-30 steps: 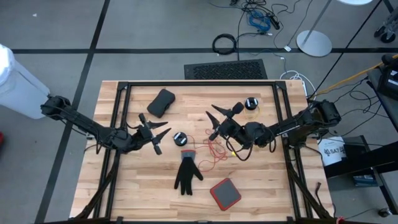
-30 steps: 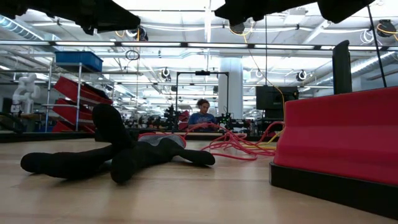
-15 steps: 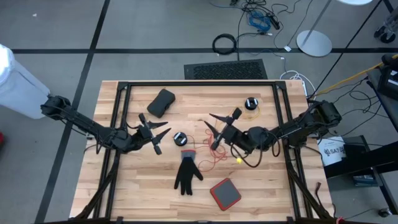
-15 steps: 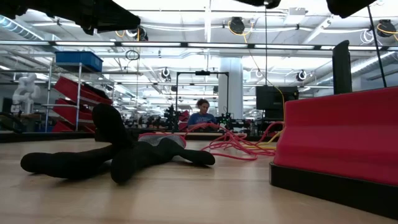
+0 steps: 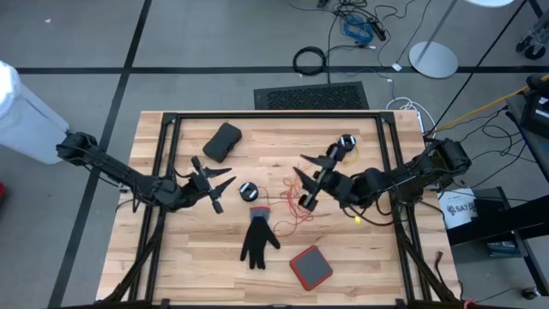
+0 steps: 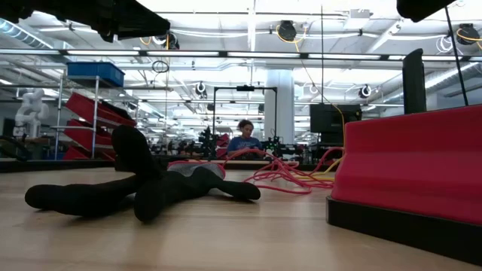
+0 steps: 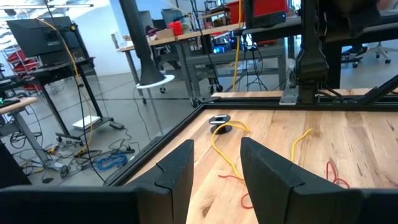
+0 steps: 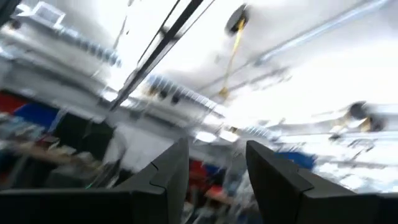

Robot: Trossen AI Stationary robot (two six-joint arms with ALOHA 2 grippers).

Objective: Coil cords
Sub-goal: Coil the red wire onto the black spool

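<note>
Lying loose near the middle of the light wooden plank desk [image 5: 180,266], the thin yellow and red string-like cords [image 5: 290,204] are still uncoiled: 1 tangle spreads between a small black round puck [image 5: 248,190] and the right claw [image 5: 310,176], and a second puck [image 5: 346,142] with a short yellow strand sits toward the far right of the desk. In the low view the same strands show as a pinkish-red heap [image 6: 282,175] behind the black fabric glove [image 6: 143,184].

Judging by this layout, the coiling has not properly begun; the step in hand looks like a lift away from the strands. The next move would call for the right claw to tip down to the tangle just beside it, pinch 1 thin cord without snagging the others, and start winding it.

The right claw hangs above the desk with its 2 dark fingers partly open, holding nothing; its wrist camera points up at the ceiling. The left claw [image 5: 212,184] waits just left of the first puck, fingers parted too and empty, looking across the desk at the far puck [image 7: 219,119] and yellow strand.

A dark grey soft pouch [image 5: 222,142] and a red square block on a black base [image 5: 310,267] lie apart from the cords.
</note>
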